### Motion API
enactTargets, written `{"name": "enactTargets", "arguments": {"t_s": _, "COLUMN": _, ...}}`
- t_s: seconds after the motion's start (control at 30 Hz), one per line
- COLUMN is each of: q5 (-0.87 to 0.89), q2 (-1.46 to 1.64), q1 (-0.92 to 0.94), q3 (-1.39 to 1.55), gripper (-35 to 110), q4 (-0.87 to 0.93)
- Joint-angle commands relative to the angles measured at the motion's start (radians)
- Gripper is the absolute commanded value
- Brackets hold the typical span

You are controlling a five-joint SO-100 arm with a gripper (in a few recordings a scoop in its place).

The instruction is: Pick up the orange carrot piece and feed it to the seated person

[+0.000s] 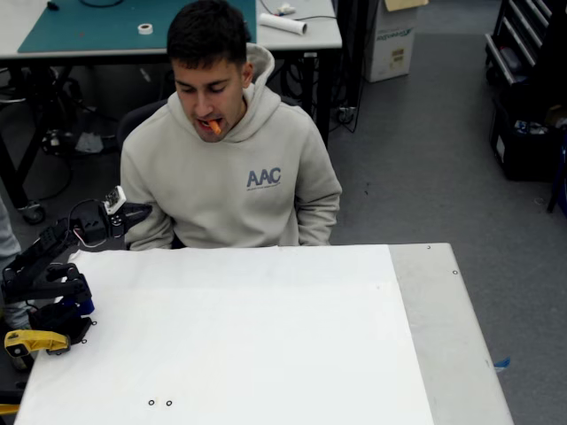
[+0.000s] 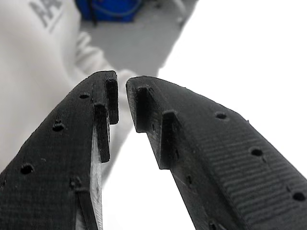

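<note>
A seated person (image 1: 229,168) in a beige hoodie lettered "AAC" sits at centre frame behind a white table (image 1: 266,354), an orange carrot piece (image 1: 214,127) held in the mouth. At left, the black robot arm's gripper (image 1: 133,212) hangs beside the person's elbow, above the table's far edge.

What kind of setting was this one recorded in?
Likely a lab or workshop: a workbench with a green cutting mat and tape roll, a cardboard box on grey floor, dark storage racks.
</note>
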Motion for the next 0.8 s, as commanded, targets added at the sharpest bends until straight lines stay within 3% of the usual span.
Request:
{"name": "enactTargets", "arguments": {"t_s": 0.0, "q5": 0.011, "q2": 0.101, "q1": -0.049, "q3": 0.043, "gripper": -2, "q4": -0.002}}
{"name": "enactTargets", "arguments": {"t_s": 0.37, "q5": 0.011, "q2": 0.192, "q1": -0.112, "q3": 0.178, "gripper": -2, "q4": 0.018}}
{"name": "enactTargets", "arguments": {"t_s": 0.77, "q5": 0.009, "q2": 0.192, "q1": -0.215, "q3": 0.235, "gripper": -2, "q4": 0.345}}
